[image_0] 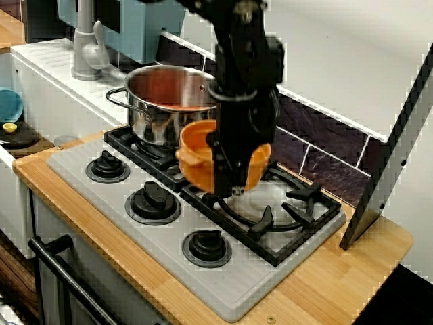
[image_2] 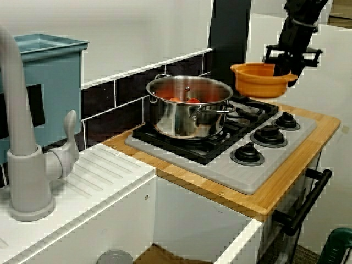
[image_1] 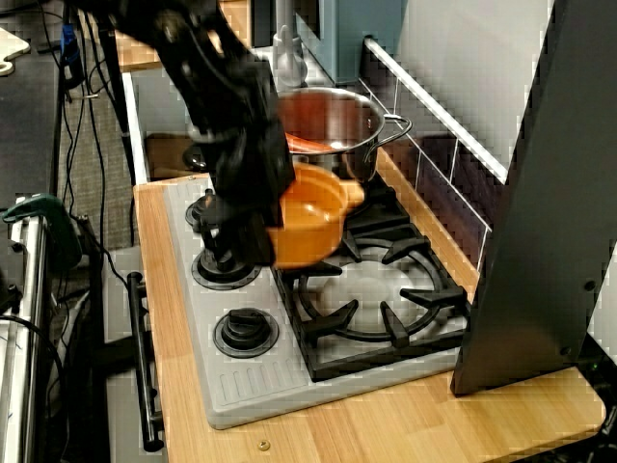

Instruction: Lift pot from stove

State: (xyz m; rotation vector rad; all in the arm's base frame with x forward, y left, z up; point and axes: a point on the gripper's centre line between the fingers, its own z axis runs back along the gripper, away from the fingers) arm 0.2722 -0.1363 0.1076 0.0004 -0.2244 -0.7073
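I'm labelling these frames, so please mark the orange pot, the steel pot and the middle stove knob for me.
orange pot [image_2: 258,81]: faucet-side view, on its outer side wall.
steel pot [image_0: 150,120]: front view, on its shiny outer wall.
middle stove knob [image_0: 153,200]: front view, on the knob's top.

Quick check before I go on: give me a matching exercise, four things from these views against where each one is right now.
Things:
1. orange pot
2. steel pot
3. gripper
4. knobs

Places:
A. on the back burner
B. in a row along the stove's front
C. in the air above the grates
D. clamped on the orange pot's rim

Pairs: 1-C, 2-A, 3-D, 4-B
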